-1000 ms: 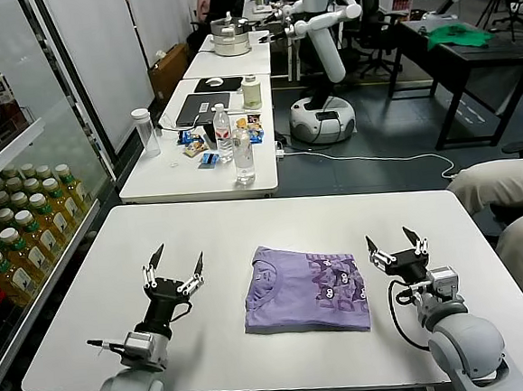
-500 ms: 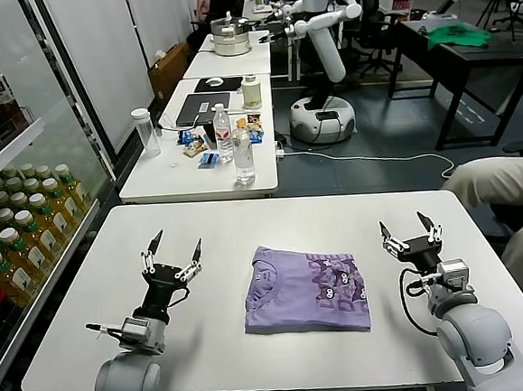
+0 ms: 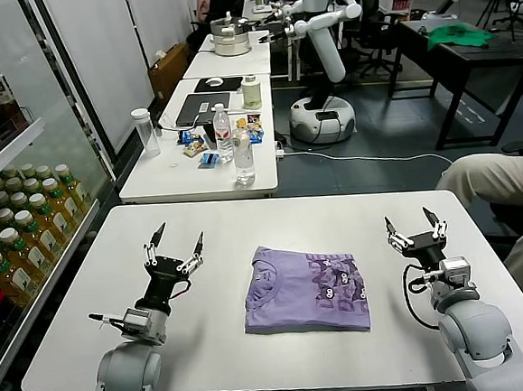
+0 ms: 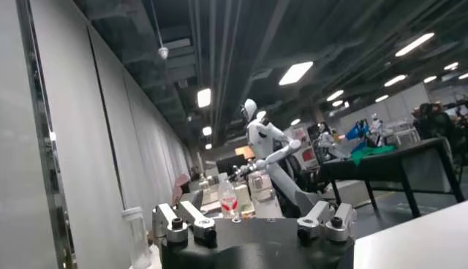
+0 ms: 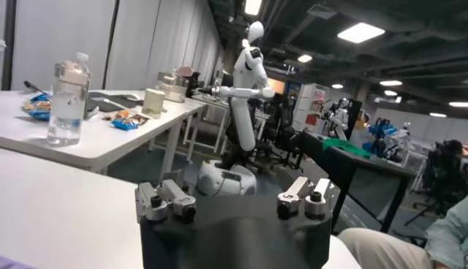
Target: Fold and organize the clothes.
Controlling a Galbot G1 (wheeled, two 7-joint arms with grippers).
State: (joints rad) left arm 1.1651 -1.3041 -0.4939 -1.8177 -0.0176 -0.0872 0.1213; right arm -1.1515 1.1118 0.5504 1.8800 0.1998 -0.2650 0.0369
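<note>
The lavender-purple T-shirt [image 3: 307,289] lies folded into a flat rectangle on the white table [image 3: 210,231], its darker purple print facing up. My left gripper [image 3: 179,240] is open and empty, held up above the table to the left of the shirt. My right gripper [image 3: 415,223] is open and empty, held up to the right of the shirt. Neither gripper touches the shirt. Both wrist views look out across the room and only the right one shows a sliver of the shirt.
A second white table [image 3: 196,164] beyond mine carries bottles, snacks and a laptop. A drinks fridge [image 3: 9,206] stands at the left. A seated person's legs [image 3: 492,186] are at the right table edge. A white robot [image 3: 321,28] stands behind.
My right gripper has lifted and moved away from the shirt toward the right. My left gripper has risen slightly. The shirt has not moved.
</note>
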